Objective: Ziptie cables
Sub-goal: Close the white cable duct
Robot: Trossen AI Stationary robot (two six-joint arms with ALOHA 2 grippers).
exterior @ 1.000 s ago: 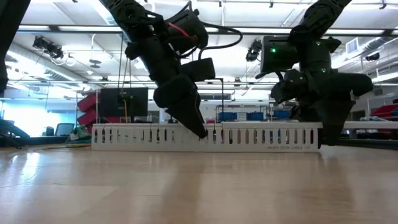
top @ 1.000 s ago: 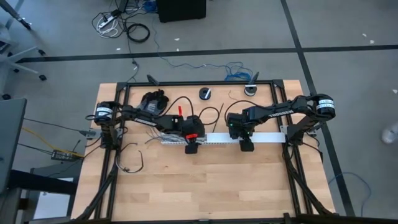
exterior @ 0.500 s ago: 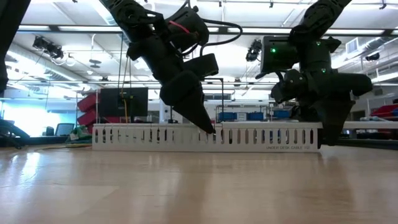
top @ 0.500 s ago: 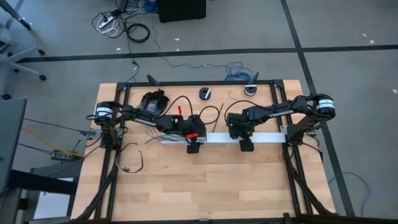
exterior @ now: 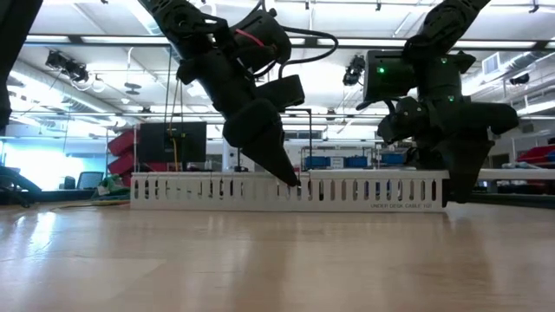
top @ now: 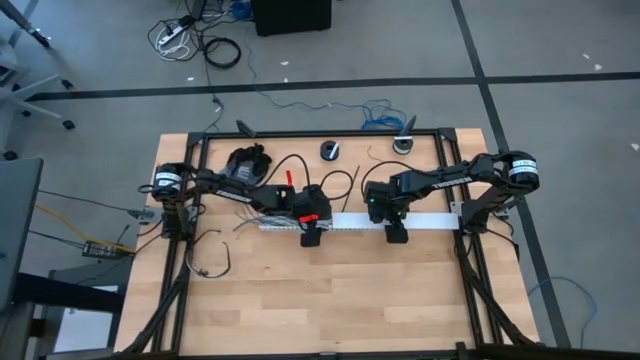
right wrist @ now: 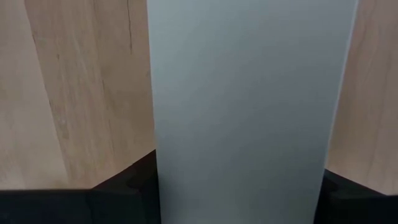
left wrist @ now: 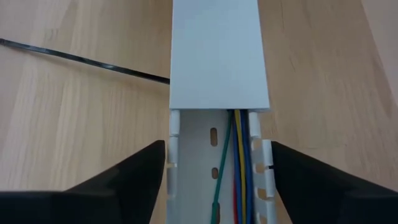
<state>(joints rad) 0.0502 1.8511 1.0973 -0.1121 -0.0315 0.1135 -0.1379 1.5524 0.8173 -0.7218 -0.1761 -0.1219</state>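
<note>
A white slotted duct (top: pixel 350 222) lies flat across the table (top: pixel 340 300). Its plain white cover (left wrist: pixel 217 56) closes its right part. In the uncovered stretch the cables (left wrist: pixel 239 168) run lengthwise: thin green, yellow, blue and red wires. More loose wire ends spill from the duct's left end (top: pixel 248 215). My left gripper (left wrist: pixel 217 143) is open, slanting down at the cover's left end (exterior: pixel 295 180), one finger outside each slotted wall; whether they touch, I cannot tell. My right gripper (right wrist: pixel 240 160) stands farther right on the covered stretch (top: pixel 394 226). My right gripper has the duct's cover (right wrist: pixel 242 93) between its two fingers, one finger (right wrist: pixel 134 177) against each long side. It comes from above and lies across the duct. The duct rests flat on the table; the cover hides the contact lower down.
A thin black strip (left wrist: pixel 87 60) lies on the wood beside the duct. At the far edge sit a black bundle (top: pixel 248 162) and two round pieces (top: pixel 329 150) (top: pixel 403 144). A loose black wire (top: pixel 212 258) lies at the left. Black frame rails (top: pixel 320 133) border the table.
My left gripper has slid a short way along the duct toward the table's right, its tip now at the cover's end. My right gripper has kept still.
</note>
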